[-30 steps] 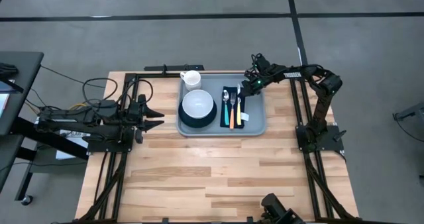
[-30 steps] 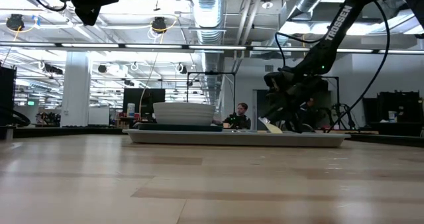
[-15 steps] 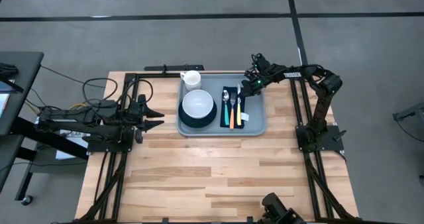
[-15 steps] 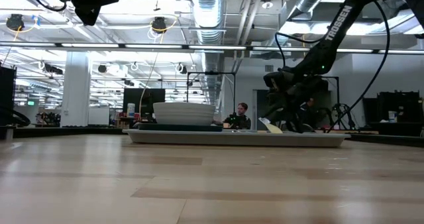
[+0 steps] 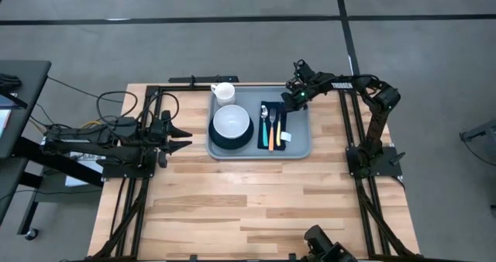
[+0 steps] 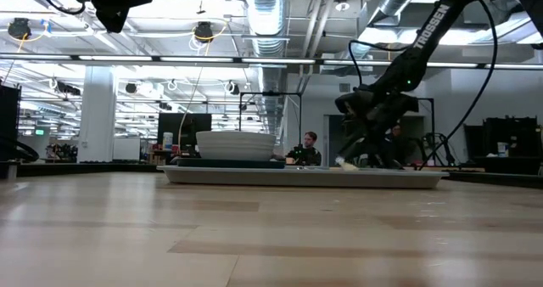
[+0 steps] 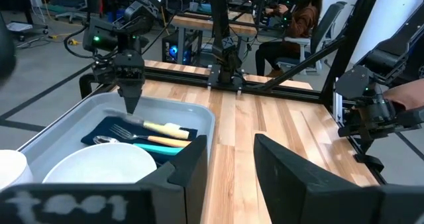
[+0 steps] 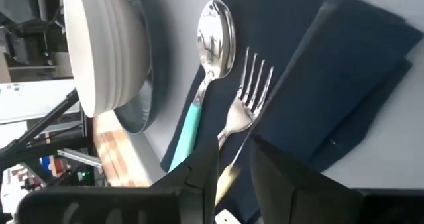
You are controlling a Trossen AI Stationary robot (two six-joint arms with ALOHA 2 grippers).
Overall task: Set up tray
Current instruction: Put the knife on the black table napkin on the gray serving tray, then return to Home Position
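The tray (image 5: 300,146) lies at the far middle of the wooden table (image 5: 256,208), its long axis running across from left to right; the right gripper (image 5: 295,96) hangs directly above its far right corner, fingertips pointing down toward the navy napkin (image 5: 284,116), so this arm is clearly the nearer one. On the napkin the spoon (image 5: 264,125), the orange-handled fork (image 5: 272,128) and a yellow-handled knife (image 5: 279,126) lie side by side, their long axes running from far to near; in the right wrist view the two fingers stand close together with only a narrow gap, and they hold nothing. The left gripper (image 5: 180,135) waits high over the table just left of the tray, fingers apart and empty. A white bowl (image 5: 232,122) sits on a dark plate (image 5: 221,139) in the left half of the tray; a white cup (image 5: 224,92) stands at the far left corner. The tray seems almost fully set. The near part of the table is bare wood; beyond it the low view shows a large hall, with a seated person (image 6: 309,148) behind the tray.
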